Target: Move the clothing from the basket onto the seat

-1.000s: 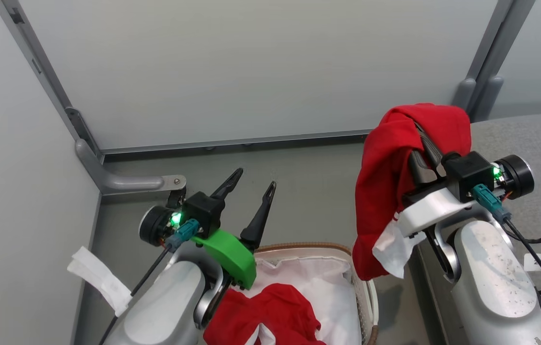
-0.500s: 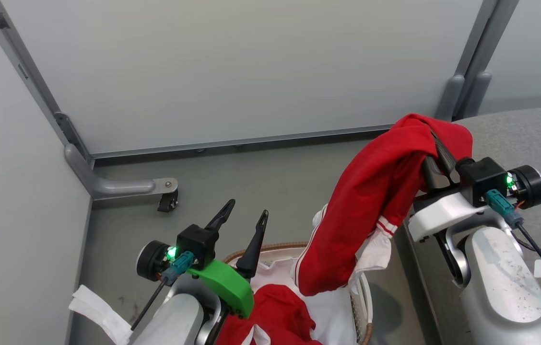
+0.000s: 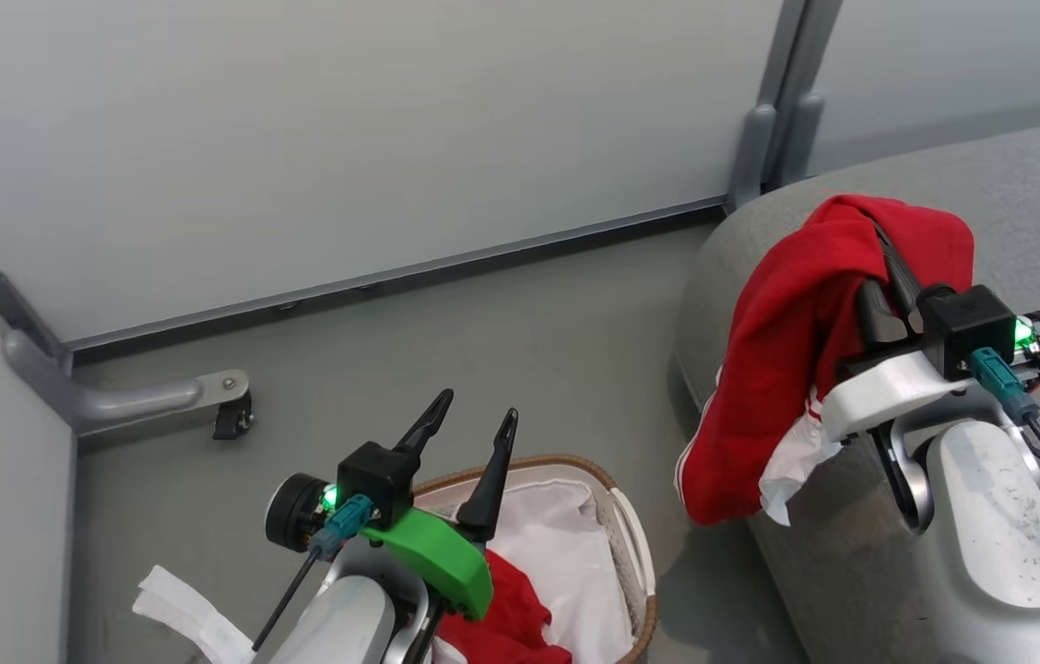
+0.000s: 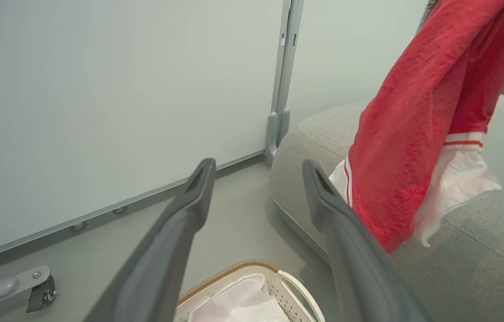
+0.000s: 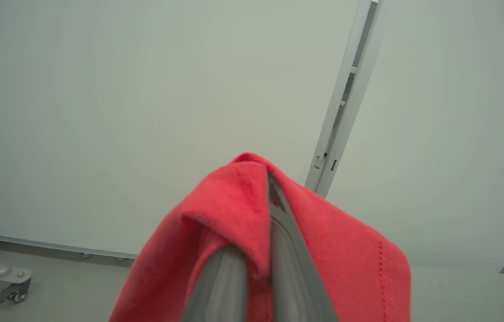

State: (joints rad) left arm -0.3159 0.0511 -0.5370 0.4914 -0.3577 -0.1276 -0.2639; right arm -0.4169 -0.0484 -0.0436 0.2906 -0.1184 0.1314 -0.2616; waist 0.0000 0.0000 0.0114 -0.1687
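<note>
Red clothing [image 3: 778, 369] hangs from the clenched right fingers [image 3: 872, 314] over the seat [image 3: 1036, 203] edge; left fingers [image 3: 490, 470] gape, empty.

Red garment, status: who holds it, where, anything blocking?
Right gripper shut on red garment, hanging over seat edge. Left gripper open above basket. More red clothing in basket. Path to seat unobstructed.

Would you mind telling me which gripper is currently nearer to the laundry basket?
Left. The left gripper hangs open just over the rim of the basket; the right gripper, shut on a red garment, is off beside it over the seat.
</note>
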